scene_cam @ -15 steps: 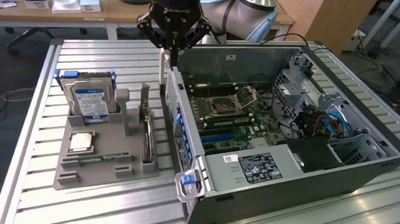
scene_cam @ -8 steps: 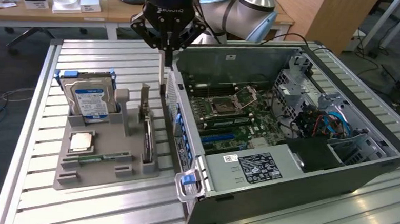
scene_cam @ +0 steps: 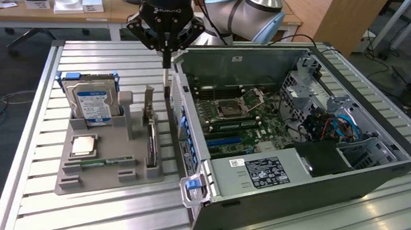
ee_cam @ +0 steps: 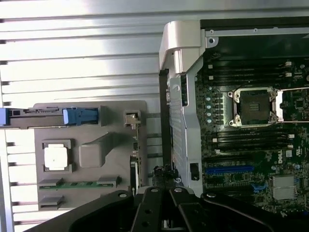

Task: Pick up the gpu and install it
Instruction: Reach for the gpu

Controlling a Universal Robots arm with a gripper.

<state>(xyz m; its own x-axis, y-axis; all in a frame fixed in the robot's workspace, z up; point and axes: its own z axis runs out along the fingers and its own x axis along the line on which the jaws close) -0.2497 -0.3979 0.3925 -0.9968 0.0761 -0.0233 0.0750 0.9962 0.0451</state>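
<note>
My hand (scene_cam: 166, 57) hangs pinched fully shut on nothing above the gap between tray (scene_cam: 90, 178) and case (scene_cam: 292, 209), while the gpu (scene_cam: 151, 136) stands on edge in its slot below and just beside it, top edge presumably offered for gripping.

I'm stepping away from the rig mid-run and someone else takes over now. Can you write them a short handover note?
Gripper: shut, nothing seen in it, hanging above the gap between the grey tray and the open computer case.
Gpu: standing on edge in its slot on the side of the tray nearest the case, untouched.
Done: nothing that shows on the gpu; the case lies open with the motherboard exposed.
Left: the gpu is not yet picked up and not yet installed.
</note>
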